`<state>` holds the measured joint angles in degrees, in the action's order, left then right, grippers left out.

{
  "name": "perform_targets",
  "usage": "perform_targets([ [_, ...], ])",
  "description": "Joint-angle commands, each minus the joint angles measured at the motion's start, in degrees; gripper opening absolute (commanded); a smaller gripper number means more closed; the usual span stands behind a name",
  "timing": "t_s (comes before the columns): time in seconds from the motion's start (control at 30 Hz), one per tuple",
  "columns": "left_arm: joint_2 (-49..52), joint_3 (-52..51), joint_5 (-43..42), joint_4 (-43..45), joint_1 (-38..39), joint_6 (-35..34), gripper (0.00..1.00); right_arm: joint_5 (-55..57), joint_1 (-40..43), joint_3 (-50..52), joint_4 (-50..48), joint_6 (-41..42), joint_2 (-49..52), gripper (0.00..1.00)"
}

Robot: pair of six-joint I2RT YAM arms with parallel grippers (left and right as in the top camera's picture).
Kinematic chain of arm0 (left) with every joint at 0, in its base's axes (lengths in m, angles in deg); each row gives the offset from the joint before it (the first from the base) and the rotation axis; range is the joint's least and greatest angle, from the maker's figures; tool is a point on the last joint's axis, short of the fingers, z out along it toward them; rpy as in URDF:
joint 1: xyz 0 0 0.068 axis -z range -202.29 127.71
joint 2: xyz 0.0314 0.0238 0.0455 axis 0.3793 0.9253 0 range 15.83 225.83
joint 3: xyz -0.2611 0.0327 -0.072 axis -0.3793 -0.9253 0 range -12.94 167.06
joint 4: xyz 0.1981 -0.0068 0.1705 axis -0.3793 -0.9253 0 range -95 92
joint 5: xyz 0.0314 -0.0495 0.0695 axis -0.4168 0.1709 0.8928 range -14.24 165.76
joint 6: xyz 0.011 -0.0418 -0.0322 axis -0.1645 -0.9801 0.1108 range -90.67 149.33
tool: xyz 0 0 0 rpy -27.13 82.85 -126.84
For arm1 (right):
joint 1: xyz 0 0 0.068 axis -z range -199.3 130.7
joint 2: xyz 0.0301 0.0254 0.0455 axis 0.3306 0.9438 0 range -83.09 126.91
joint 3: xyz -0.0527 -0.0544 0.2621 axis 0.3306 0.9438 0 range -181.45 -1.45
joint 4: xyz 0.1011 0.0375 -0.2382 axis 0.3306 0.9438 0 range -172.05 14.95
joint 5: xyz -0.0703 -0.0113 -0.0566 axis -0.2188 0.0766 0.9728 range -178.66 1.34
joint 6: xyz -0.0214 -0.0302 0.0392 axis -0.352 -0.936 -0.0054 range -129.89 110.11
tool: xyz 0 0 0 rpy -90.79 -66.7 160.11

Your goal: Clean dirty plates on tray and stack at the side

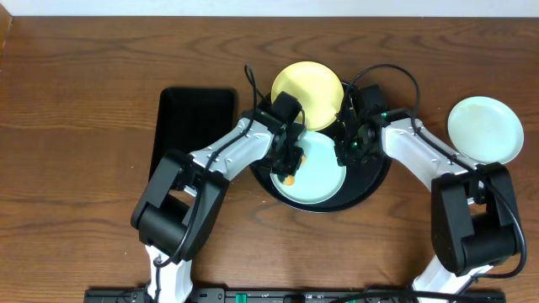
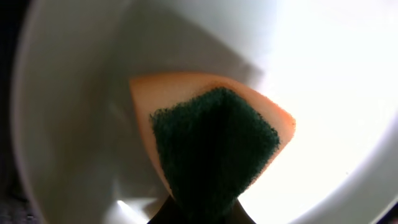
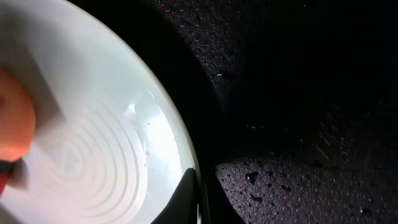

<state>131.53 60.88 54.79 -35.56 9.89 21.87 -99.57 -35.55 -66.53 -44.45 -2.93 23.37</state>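
A pale mint-blue plate [image 1: 316, 178] lies on the round black tray [image 1: 372, 181]. My left gripper [image 1: 289, 162] is shut on an orange sponge with a green scrub side [image 2: 214, 140] and presses it onto this plate [image 2: 323, 81]. My right gripper [image 1: 344, 155] is shut on the plate's right rim [image 3: 200, 186], one finger inside and one outside. The sponge's orange edge [image 3: 11, 124] shows at the left of the right wrist view. A pale yellow plate [image 1: 307, 93] sits at the tray's back edge. A second mint-blue plate [image 1: 484, 129] lies on the table to the right.
A smaller rectangular black tray [image 1: 195, 126] lies on the wooden table to the left of the round tray. Water drops speckle the wet round tray [image 3: 298, 186] beside the held plate.
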Motion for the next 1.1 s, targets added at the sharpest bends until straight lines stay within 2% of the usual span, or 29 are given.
perform_targets([
  [0.0, 8.41, -7.82, 3.13, -1.51, 0.42, -1.73, 0.08, 1.70, -0.66, 0.39, -0.09, -0.20, 0.07, 0.01],
  [0.2, 8.41, -10.19, -4.20, 1.46, 0.42, -4.50, 0.08, 1.70, -0.66, 0.39, 0.02, -0.20, 0.07, 0.01],
  [0.4, 7.28, -8.24, -17.68, 3.80, -0.87, -4.48, 0.08, 1.70, -0.66, 0.39, 0.04, -0.20, 0.07, 0.01],
  [0.67, -7.28, 1.07, -26.43, 8.00, -9.25, -11.17, 0.08, 1.70, -0.66, 0.37, 0.04, -0.20, 0.07, 0.01],
  [0.8, -16.92, 1.42, -26.82, 10.71, -13.09, -15.58, 0.07, 1.70, -0.66, 0.39, 0.04, -0.20, 0.07, 0.01],
  [0.97, -24.09, 1.42, -26.03, 7.08, -17.88, -15.28, 0.08, 1.68, -0.66, 0.39, 0.07, -0.20, 0.07, 0.02],
  [1.07, -25.27, 1.42, -20.11, 2.84, -21.14, -12.94, 0.08, 1.68, -0.66, 0.39, 0.07, -0.20, 0.07, 0.04],
])
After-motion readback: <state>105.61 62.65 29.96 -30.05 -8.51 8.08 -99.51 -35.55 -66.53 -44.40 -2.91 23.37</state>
